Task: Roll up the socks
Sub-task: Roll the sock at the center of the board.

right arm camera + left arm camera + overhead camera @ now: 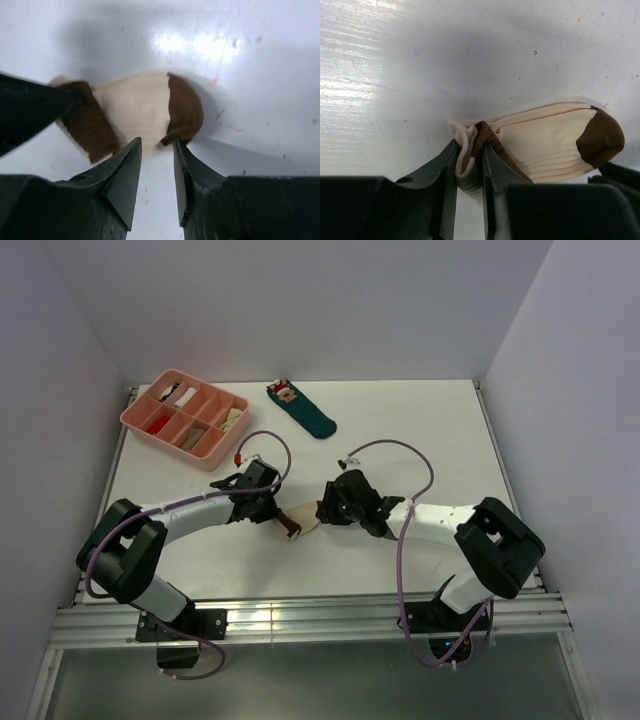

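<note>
The cream sock [308, 517] with a dark brown toe and cuff lies on the white table between my two grippers. In the left wrist view my left gripper [469, 152] is shut on its bunched cuff end, with cream and brown folds pinched between the jaws. The cream foot [550, 145] and brown toe [600, 141] stretch away to the right. In the right wrist view my right gripper [156, 145] is open, its tips just short of the near edge of the sock [135, 107]. I cannot make out a separate plain tan sock.
A pink compartment tray [140, 418] with small items stands at the back left. A dark teal sock [303, 411] with a red-and-white figure lies at the back centre. My left gripper's finger [30, 107] enters the right wrist view from the left. Grey walls enclose the table.
</note>
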### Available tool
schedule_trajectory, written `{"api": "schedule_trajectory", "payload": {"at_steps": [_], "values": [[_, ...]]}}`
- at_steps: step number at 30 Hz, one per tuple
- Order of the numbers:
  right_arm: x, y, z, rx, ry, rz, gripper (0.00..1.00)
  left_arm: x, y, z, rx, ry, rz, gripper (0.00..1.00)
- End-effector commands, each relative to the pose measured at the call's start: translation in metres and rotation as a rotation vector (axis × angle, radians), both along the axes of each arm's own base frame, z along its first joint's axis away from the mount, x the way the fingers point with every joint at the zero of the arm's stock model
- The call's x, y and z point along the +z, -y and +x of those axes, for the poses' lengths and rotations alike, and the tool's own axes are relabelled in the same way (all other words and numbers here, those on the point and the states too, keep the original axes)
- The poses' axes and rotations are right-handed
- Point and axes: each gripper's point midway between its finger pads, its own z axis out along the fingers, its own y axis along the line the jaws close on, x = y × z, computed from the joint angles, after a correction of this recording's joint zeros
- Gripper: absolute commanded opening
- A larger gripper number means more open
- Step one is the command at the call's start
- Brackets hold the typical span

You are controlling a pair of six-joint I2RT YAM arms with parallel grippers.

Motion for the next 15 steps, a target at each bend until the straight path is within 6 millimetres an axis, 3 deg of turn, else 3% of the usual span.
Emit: {"api": "schedule_trajectory", "payload": {"at_steps": [1,7,15], "values": [[-0.004,0.008,0.022,-0.062,0.014,-0.113,0.39,-0.007,-0.014,-0.005,-0.010,-0.022,0.081,0.01],[-0.043,0.020,0.028,-0.111,-0.088,-0.237,0.31,0.003,-0.013,-0.004,-0.027,0.009,0.064,0.01],[-0.067,0.029,0.037,-0.089,-0.139,-0.301,0.21,0.034,-0.013,0.006,-0.093,0.092,0.014,0.00]]}}
